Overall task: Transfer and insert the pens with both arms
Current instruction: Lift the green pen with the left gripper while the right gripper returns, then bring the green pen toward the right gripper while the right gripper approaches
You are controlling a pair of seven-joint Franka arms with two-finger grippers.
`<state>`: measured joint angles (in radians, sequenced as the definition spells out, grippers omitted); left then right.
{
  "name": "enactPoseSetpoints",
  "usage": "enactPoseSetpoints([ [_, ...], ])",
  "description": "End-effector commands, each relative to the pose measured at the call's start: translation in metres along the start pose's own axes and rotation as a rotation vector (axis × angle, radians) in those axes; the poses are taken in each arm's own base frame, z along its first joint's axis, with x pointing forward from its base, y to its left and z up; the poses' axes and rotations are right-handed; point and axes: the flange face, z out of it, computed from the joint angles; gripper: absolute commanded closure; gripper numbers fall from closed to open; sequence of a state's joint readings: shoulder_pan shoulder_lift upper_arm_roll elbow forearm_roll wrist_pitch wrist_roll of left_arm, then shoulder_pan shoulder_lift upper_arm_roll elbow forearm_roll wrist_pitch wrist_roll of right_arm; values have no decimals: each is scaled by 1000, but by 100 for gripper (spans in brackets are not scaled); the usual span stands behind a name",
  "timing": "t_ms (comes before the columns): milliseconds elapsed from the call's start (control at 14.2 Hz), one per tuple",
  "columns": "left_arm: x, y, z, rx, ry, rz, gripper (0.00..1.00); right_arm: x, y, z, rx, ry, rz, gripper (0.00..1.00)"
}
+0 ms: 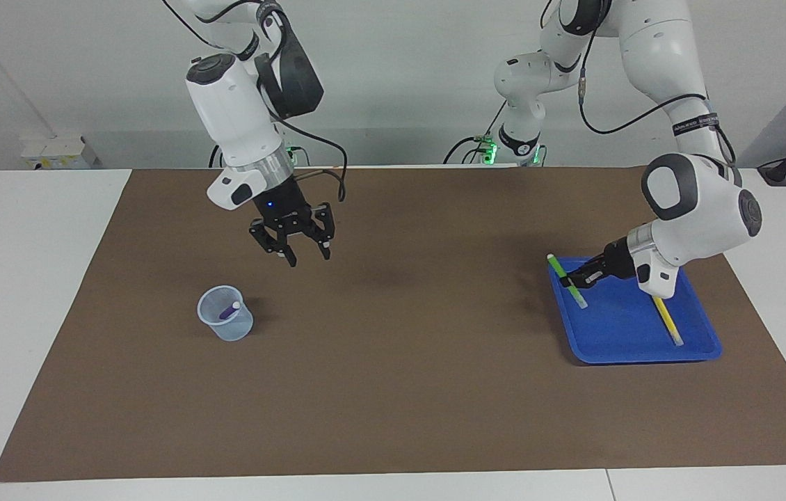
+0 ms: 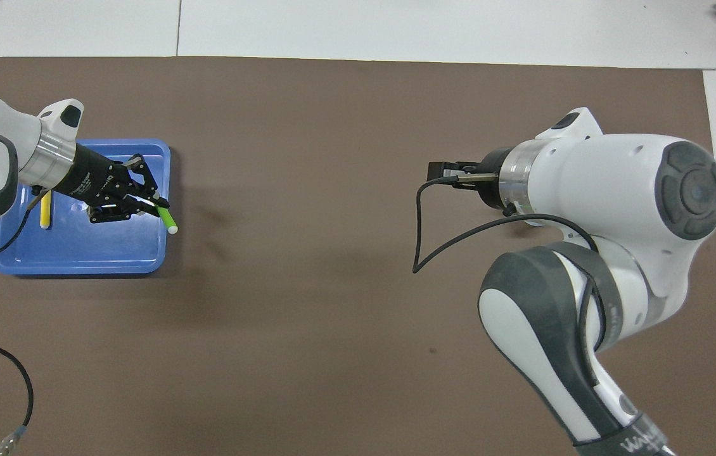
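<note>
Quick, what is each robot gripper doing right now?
Left gripper: shut on the thin green marker pen, over the blue tray.
Right gripper: open, empty, over the brown mat.

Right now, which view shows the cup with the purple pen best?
The facing view: the cup stands in the open with the purple pen leaning inside. In the overhead view the right arm covers both.

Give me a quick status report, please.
Left pincer shut on thin green marker pen, lifted over blue plastic tray. Right pincer open, raised over brown mat.
</note>
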<state>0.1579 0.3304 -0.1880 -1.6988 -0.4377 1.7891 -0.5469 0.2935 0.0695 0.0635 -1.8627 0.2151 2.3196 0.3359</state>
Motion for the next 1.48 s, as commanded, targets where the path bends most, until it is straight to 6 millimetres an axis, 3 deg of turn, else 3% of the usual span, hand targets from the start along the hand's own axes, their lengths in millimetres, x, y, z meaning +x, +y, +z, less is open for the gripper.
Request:
enactPoseSetpoints([
  [0,-15,7,1,-45,-51,-92,100,-2,-19,4,27,25,117,34],
  [281,-44,36,10,-140,-158,-258,100,-12,-43,7,61,45,235,35],
  [422,-55,49,16,-176,-201,-308,100,-22,-66,15,94,56,303,35],
  [633,-65,54,32,-244,-258,-374,100,-32,-93,30,162,79,430,35],
  [844,-78,62,41,-281,-298,-387,100,-38,-105,31,191,79,549,32],
  [1125,-95,78,56,-351,-349,-458,100,-43,-111,33,193,70,570,32],
  [1407,-115,98,75,-361,-330,-461,100,-51,-136,39,221,54,616,32],
])
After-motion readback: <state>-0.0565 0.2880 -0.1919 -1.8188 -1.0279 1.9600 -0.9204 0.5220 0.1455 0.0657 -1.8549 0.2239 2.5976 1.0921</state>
